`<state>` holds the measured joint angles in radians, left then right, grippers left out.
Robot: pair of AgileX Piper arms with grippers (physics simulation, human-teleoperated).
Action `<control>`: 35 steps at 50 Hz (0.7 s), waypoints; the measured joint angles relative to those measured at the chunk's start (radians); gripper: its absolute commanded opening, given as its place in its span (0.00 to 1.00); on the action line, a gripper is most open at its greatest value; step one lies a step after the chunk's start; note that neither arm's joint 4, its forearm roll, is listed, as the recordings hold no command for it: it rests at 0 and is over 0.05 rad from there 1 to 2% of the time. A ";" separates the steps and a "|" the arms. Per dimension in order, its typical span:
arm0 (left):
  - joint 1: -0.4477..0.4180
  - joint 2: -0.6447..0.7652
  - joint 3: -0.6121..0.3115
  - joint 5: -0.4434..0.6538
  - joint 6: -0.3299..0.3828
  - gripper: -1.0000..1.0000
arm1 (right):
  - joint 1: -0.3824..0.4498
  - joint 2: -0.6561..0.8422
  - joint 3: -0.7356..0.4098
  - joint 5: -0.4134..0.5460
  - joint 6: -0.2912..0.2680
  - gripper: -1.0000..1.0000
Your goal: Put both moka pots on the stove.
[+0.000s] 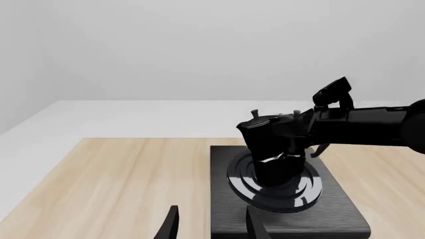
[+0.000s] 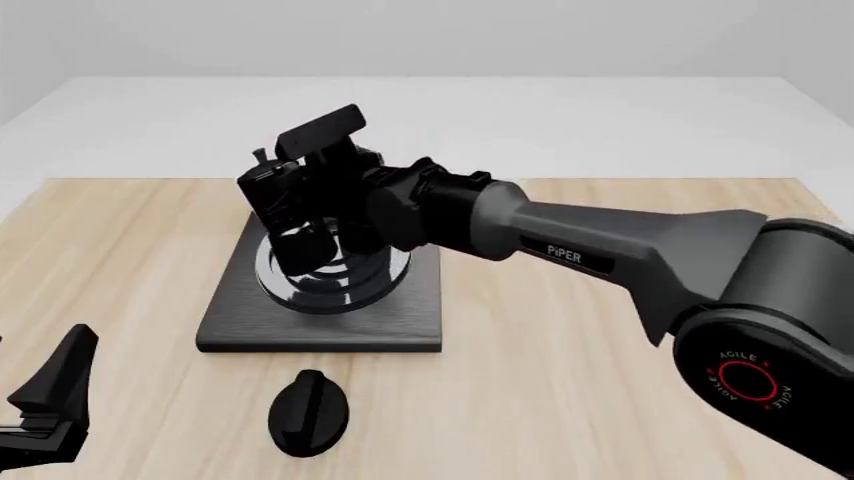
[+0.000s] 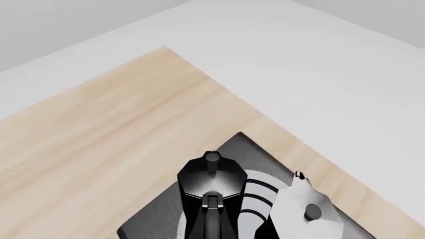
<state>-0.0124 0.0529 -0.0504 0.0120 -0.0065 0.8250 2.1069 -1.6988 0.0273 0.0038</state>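
All 3 views bright, even, diffuse light; no clear source direction. Shadows barely register: only soft darkening under the stove [image 2: 400, 325] on the desk [image 2: 561, 400]. No motion blur, everything in focus, clean render edges. No visible lens distortion at the borders. Specular highlights on the burner rings and on the pale moka pot lid [image 3: 307, 204] in the right wrist view. Black parts merge into 1 mass, detail lost.
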 measured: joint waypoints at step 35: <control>0.000 0.000 0.000 0.000 0.000 1.00 | -0.005 0.019 0.015 -0.009 0.013 0.00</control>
<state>-0.0124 0.0530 -0.0504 0.0120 -0.0065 0.8201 2.1257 -1.6840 0.0182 0.0164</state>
